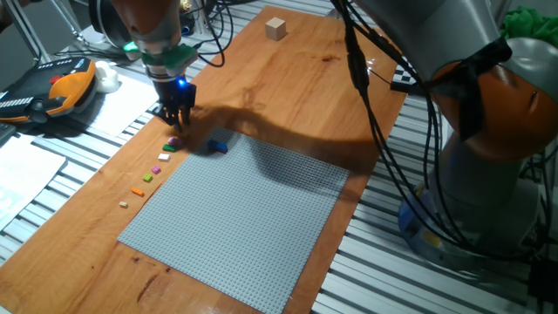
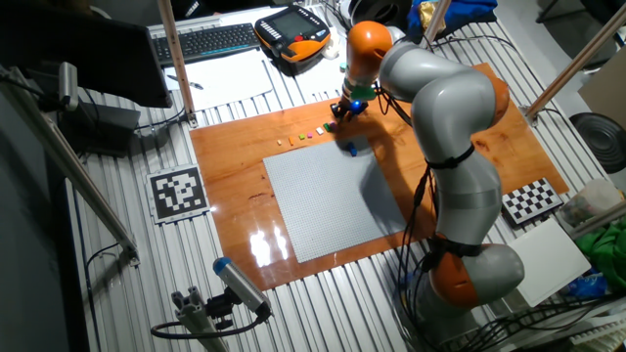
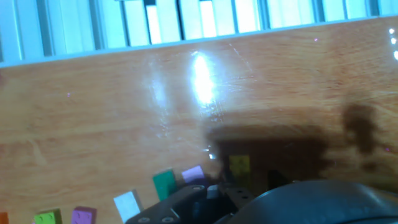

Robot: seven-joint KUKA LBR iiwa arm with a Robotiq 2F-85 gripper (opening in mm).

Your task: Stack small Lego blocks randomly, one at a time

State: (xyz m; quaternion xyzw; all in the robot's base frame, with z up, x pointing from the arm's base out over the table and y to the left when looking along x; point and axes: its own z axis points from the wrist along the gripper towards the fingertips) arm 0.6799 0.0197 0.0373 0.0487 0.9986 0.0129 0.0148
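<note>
Gripper point(image 1: 178, 114) low over the wooden board point(image 1: 288, 78), just off the far left corner of the grey baseplate point(image 1: 244, 209); fingers part open, any hold impossible to tell. Directly beneath, at that baseplate corner, a pink brick point(image 1: 173, 140) and a green brick point(image 1: 169, 147). Further along the baseplate's left edge, apart from it: white point(image 1: 163, 158), lime point(image 1: 147, 178), orange point(image 1: 137, 191), tan point(image 1: 124, 204). On the baseplate near the same corner, blue bricks point(image 1: 217, 146). Well beyond the baseplate, a wooden cube point(image 1: 276, 29).
</note>
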